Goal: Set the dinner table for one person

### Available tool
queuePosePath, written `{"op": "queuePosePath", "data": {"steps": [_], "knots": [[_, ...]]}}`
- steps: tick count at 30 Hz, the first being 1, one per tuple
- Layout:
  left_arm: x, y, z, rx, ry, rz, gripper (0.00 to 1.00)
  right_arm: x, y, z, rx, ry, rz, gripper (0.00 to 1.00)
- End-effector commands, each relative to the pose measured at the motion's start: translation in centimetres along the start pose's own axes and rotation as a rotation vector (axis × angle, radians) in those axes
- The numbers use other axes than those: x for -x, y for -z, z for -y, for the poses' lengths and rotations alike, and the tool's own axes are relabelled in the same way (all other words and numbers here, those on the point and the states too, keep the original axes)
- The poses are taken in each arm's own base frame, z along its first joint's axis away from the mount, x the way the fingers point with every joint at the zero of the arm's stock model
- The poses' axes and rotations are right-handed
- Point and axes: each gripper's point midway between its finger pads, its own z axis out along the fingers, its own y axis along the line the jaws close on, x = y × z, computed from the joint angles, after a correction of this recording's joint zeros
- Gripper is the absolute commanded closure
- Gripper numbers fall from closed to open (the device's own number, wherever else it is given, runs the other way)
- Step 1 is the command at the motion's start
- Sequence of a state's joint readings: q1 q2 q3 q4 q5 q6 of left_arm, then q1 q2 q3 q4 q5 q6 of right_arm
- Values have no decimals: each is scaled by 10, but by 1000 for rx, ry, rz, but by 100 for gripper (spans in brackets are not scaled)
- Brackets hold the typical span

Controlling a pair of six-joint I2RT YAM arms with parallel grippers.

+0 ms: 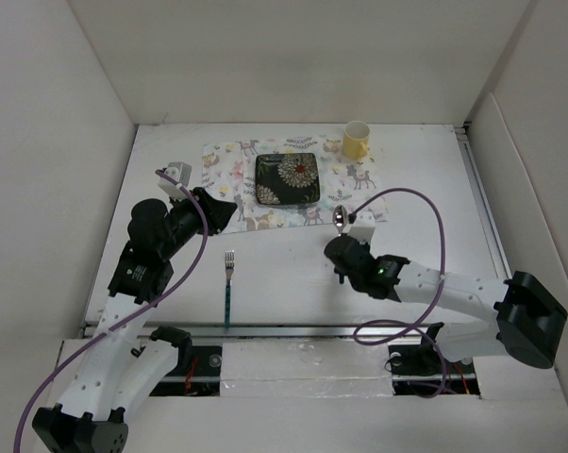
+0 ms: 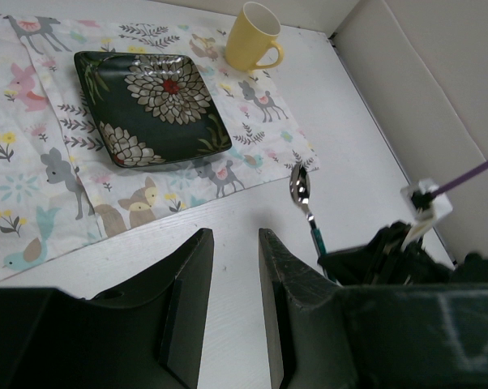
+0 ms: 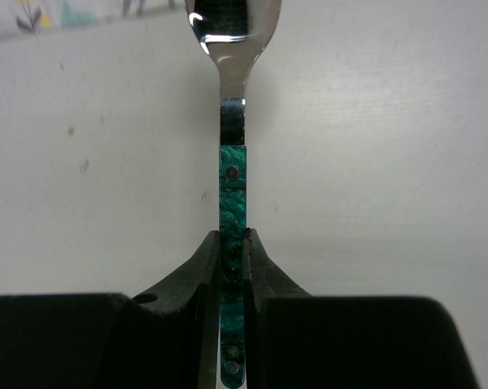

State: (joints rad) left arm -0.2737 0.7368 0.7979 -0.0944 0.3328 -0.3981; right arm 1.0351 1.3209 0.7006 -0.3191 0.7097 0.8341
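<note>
Spoon [image 3: 233, 186] handle clenched in right tool [image 3: 232, 243] — placemat [image 3: 66, 12] edge just ahead; left tool [image 2: 234, 243] partly parted, empty — fork [image 1: 228, 283] nearby.

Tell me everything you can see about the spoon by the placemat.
The spoon has a shiny, polished metal bowl, a short metal neck and a flat, marbled teal-green handle with small rivets. It is held above the white dinner table with its bowl pointing away from the arms. The bowl is close to the near right corner of the animal-print placemat. The right gripper has its jaws shut on the sides of the handle, around its middle.
</note>
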Motion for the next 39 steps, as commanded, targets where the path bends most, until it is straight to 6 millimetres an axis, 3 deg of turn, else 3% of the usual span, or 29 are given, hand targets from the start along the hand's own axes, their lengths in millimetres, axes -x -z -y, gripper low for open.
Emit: {"op": "queuePosePath", "data": {"steps": [1,2,3,5,6,7,8,9,10,11,14,15,17,18,23,31,33,36,39], "knots": [[11,2,11,-49,-20,42,74,81,-7,-5,81,-8,157,100],[11,1,10,-46,-19,42,74,100,-12,-8,114,12,201,100],[9,0,8,-37,-16,35,74,131,-32,-1,121,13,196,100],[9,0,9,-41,-15,35,74,140,-41,0,118,18,197,100],[8,0,10,-47,-14,35,74,146,-63,6,104,13,184,100],[10,2,11,-51,-17,44,74,169,-70,1,118,6,215,100],[10,2,11,-48,-17,46,74,177,-82,1,122,4,209,100],[12,2,8,-34,-17,48,74,168,-109,5,130,12,150,100],[12,2,7,-26,-18,50,74,173,-120,5,136,24,138,100],[11,2,7,-29,-17,46,74,198,-125,-4,155,16,172,100],[12,2,9,-38,-16,51,73,198,-169,4,126,40,111,100],[11,1,8,-34,-15,46,74,221,-172,-3,142,39,130,100],[8,-1,7,-33,-12,34,74,205,-198,4,106,73,50,100],[7,-1,8,-43,-13,32,74,219,-202,4,108,61,67,100],[8,-1,7,-35,-13,30,74,212,-217,2,155,34,40,100],[7,-3,7,-37,-12,27,74,174,-245,19,82,43,-65,100],[6,-4,3,-19,-8,23,74,177,-246,27,60,34,-55,98],[6,-5,0,-2,-6,28,73,176,-245,27,59,29,-54,85],[2,-9,-18,88,12,17,59,185,-236,28,62,22,-18,60]]}}
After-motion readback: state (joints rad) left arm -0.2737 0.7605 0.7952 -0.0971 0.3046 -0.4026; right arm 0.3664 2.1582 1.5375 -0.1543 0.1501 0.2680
